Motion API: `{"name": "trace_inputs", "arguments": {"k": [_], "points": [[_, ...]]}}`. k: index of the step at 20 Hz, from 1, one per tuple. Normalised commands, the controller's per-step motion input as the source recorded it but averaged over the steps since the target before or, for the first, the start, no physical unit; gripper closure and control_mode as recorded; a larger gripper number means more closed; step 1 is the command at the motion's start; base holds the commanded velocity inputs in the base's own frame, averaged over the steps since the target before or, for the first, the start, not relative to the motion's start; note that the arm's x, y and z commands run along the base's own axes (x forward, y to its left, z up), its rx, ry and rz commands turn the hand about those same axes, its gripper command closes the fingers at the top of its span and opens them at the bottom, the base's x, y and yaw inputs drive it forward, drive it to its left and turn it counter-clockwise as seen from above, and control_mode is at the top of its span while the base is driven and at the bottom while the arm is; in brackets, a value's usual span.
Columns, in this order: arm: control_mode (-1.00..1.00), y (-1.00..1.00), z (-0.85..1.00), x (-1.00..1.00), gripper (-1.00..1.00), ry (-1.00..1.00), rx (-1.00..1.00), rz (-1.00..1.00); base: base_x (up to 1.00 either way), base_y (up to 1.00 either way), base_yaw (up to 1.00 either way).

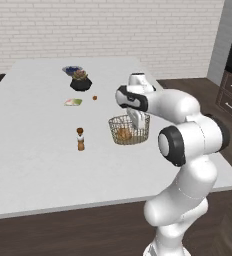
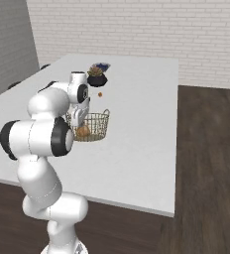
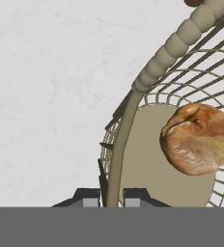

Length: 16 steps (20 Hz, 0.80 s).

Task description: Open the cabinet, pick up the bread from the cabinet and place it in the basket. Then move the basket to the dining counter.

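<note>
My claw [image 3: 111, 198] is pinched tight on the rim of the basket [image 3: 147, 82], one fingertip [image 3: 88, 198] outside the wire wall and the other just inside it, the thin rim strand running straight up between them. Just past my inner finger, down on the basket's solid tan floor, sits the bread [image 3: 199, 138], golden-brown and crusty, lying loose against the far wall and not touching me. Above my grip the rim thickens into a beaded stretch curving away. On my outer side there's bare white surface: that's the dining counter [image 3: 41, 96].

From behind, the claw [image 1: 136, 121] comes down onto the near-side rim of the basket [image 1: 119, 131], with the bread [image 1: 124, 134] showing through the weave below my hand. The basket's base stands on the dining counter [image 1: 38, 165], near its edge on my side. To the left of the basket, about level with it, stands a small brown-capped bottle [image 1: 80, 139]. Farther out lie a pale green packet [image 1: 73, 102] and a tiny orange thing [image 1: 94, 97]. Well apart, at the far end, there's a black pot with a plant [image 1: 80, 81], and a blue-patterned bowl [image 1: 72, 69] just behind it.
</note>
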Motion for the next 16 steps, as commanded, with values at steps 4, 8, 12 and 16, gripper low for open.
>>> {"name": "trace_inputs", "arguments": {"k": [4,8,12,16], "points": [[-1.0,0.17,-0.51,0.1,1.0,-0.18,0.05,0.11,0.0,0.0,0.0],[-1.0,0.11,-0.37,0.35,1.0,-0.19,0.03,0.09,0.0,0.0,0.0],[-1.0,0.13,-0.16,0.69,1.0,-0.1,0.05,0.06,0.0,0.0,0.0],[-1.0,0.21,-0.3,0.74,1.0,-0.06,0.04,0.02,0.0,0.0,0.0]]}}
